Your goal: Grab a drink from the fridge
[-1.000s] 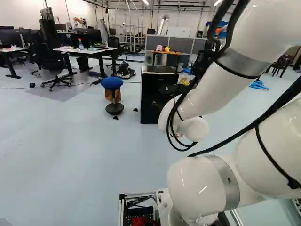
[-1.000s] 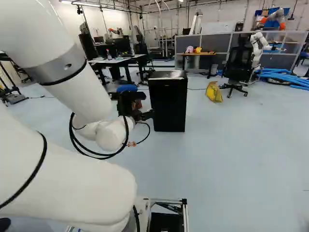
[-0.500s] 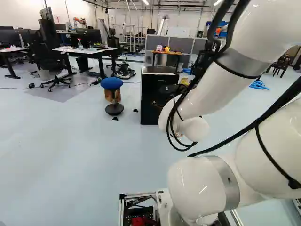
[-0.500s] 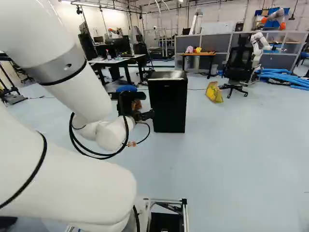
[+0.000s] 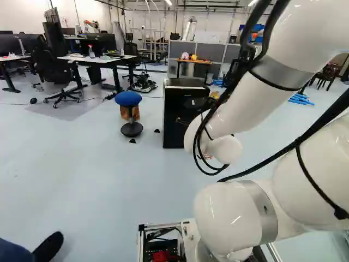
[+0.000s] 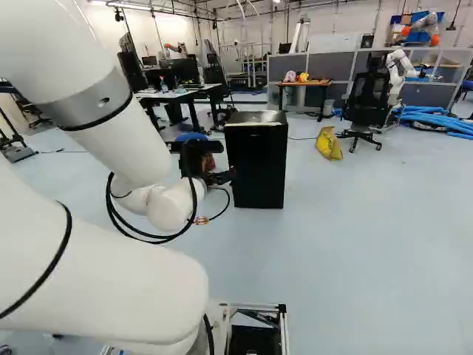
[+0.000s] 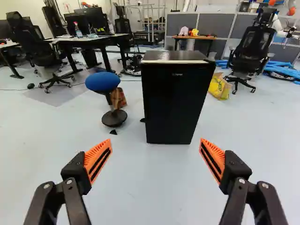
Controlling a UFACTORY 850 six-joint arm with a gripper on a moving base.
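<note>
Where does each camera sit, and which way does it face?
Left base view: behind the arm, to its left, looking ahead; arm right of middle.
Right base view: behind the arm, to its right, looking ahead; arm left of middle.
Wrist view: on the wrist, looking along the open hand toward the fridge.
All three share the fridge.

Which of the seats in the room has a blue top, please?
The stool near the black fridge: its blue seat stands on one round foot, while the office chairs are black and wheeled.
</note>
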